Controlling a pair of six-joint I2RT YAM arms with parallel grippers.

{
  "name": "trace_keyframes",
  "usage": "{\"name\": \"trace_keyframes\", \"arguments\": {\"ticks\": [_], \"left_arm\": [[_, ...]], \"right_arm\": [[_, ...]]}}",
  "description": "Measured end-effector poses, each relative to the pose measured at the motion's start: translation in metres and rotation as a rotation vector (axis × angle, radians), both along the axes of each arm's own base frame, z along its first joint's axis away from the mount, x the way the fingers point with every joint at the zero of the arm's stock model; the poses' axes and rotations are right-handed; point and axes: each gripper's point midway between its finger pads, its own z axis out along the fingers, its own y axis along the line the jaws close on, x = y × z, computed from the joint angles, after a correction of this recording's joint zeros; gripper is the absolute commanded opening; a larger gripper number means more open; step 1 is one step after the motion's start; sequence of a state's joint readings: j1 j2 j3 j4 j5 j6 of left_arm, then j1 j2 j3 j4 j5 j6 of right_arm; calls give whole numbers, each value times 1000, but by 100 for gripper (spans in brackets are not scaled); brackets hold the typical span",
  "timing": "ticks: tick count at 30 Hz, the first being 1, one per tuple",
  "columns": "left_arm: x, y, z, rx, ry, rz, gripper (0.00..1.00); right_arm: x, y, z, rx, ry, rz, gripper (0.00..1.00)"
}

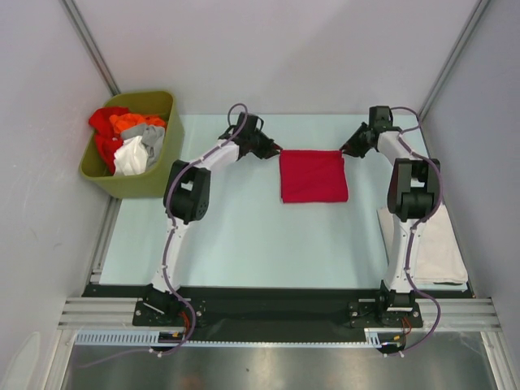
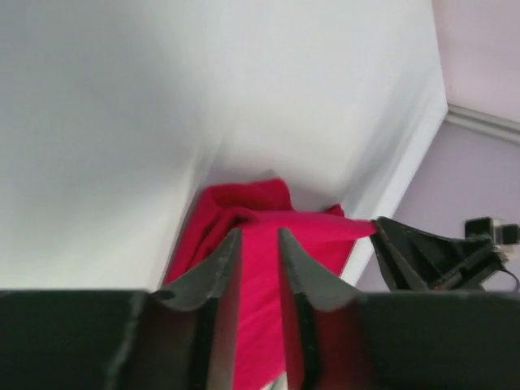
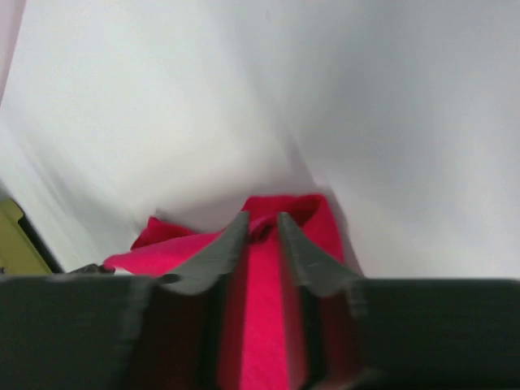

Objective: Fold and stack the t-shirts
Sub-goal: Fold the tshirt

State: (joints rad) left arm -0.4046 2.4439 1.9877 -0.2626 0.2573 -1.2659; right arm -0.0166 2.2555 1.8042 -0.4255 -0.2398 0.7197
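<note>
My left tool [image 1: 275,152] and right tool [image 1: 345,151] each sit at one far corner of the crimson t-shirt [image 1: 314,177], jaws narrowly parted; paired corners set its edge square. It lies folded mid-surface [image 1: 244,236]. The off-white t-shirt [image 1: 443,244] lies beside my right arm.

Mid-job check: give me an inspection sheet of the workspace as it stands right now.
Surface: pale green table, no stains seen.
Job's things: red t-shirt folded square at far centre; off-white t-shirt folded beside the right arm's base; unfolded t-shirts heaped in the olive bin.
Clutter: nothing seen.
Grippers: left gripper and right gripper at the red t-shirt's far corners, jaws narrowly parted.
Cables: purple cables run along both arms, off the cloth.
Surroundings: olive bin at far left; white walls.
</note>
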Motion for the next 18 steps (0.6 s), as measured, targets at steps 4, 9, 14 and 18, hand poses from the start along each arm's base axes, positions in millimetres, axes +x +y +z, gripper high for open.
{"name": "trace_keyframes", "arguments": {"ticks": [4,9,14,18], "left_arm": [[14,16,17,145,-94,-57,38],[5,42,57,248,-211,-116,40],[-19,20,87,154,-326,-208,39],[-35,-31,82,50,-377,-315,39]], "right_arm": [[20,-24,16,-66,-52,25,63],[21,-49,50,-85,-122,47,64],[-16,-18,52,51,-141,119,44],[-19,33,47,201,-167,200,41]]}}
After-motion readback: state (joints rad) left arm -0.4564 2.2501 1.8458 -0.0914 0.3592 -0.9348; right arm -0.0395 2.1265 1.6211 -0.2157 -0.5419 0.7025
